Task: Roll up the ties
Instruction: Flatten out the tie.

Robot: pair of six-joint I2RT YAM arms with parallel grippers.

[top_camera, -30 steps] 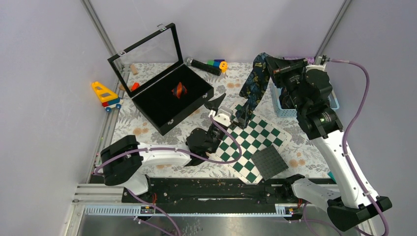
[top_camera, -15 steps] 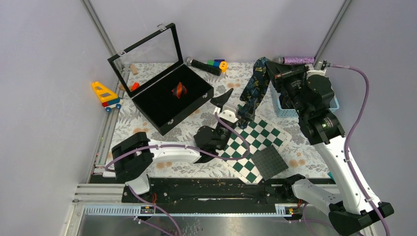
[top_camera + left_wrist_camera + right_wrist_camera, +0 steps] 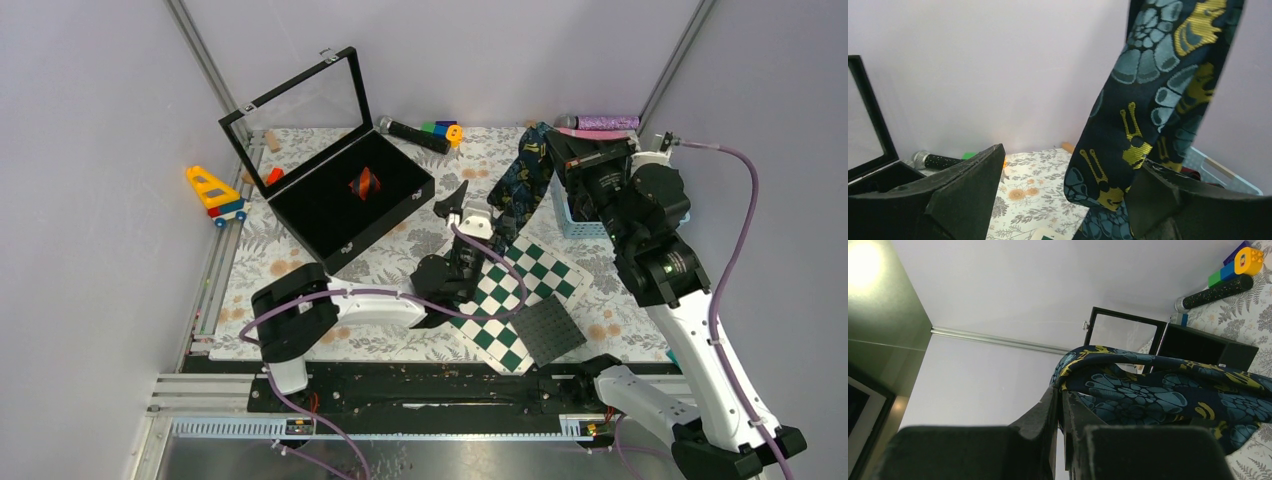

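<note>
A dark navy-teal floral tie [image 3: 520,180] hangs in the air from my right gripper [image 3: 552,145], which is shut on its upper end [image 3: 1083,365]. Its lower end hangs down to the far corner of the chequered board [image 3: 515,290]. My left gripper [image 3: 478,210] is open wide around that lower end; the tie [image 3: 1148,115] lies against the right finger [image 3: 1168,195] and apart from the left finger [image 3: 963,185]. A rolled red-orange and black striped tie [image 3: 364,184] sits inside the open black case [image 3: 345,205].
A blue basket [image 3: 580,210] stands behind my right arm, a purple tube [image 3: 605,122] beyond it. A black cylinder [image 3: 412,134] and coloured blocks [image 3: 445,129] lie at the back. A toy truck [image 3: 215,193] is at the left. A dark square pad [image 3: 548,328] lies on the board.
My left arm has reached farther right and back, bringing its open gripper around the tie's hanging end. My right gripper has shifted a little toward the front with the tie.
</note>
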